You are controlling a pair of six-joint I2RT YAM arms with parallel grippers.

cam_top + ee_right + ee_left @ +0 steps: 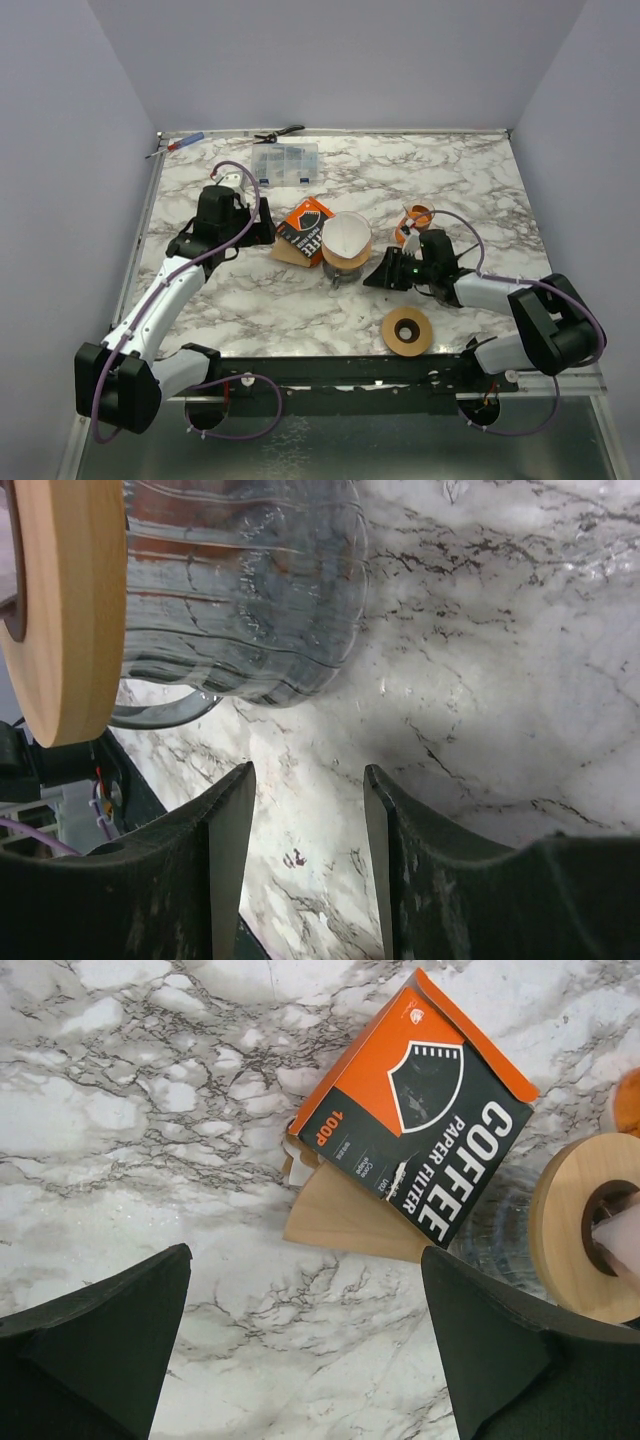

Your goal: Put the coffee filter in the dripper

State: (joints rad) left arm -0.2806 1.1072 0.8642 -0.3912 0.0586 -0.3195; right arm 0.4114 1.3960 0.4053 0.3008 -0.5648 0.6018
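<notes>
Apparently the placement step was at or near completion. The white coffee filter (pixel 341 233) sat inside the mouth of the dripper (pixel 345 255), which stood upright near the middle of the marble table (pixel 480 180). Whether the paper lay flush against the cone could not be told from the overhead view. The right gripper (pixel 307 780) was low over the table just beside the dripper's ribbed glass body (pixel 250 590) and wooden collar (pixel 60 610), not touching either. Its jaws stood at a middling gap with nothing between them. The left gripper (pixel 305 1255) hovered with jaws spread wide and empty, near the orange-and-black filter box (pixel 420 1150), which lay on its side just left of the dripper. A tan sheet (pixel 340 1215), possibly a further filter, protruded from under the box. A brown disc with a centre hole (pixel 407 330) lay well apart toward the near edge. In my judgement, the remaining work was verification. The next move called for confirming the filter's seating, pressing it down gently if it stood proud. Both arms then needed drawing clear without nudging the glass, the right one being the closer risk.
</notes>
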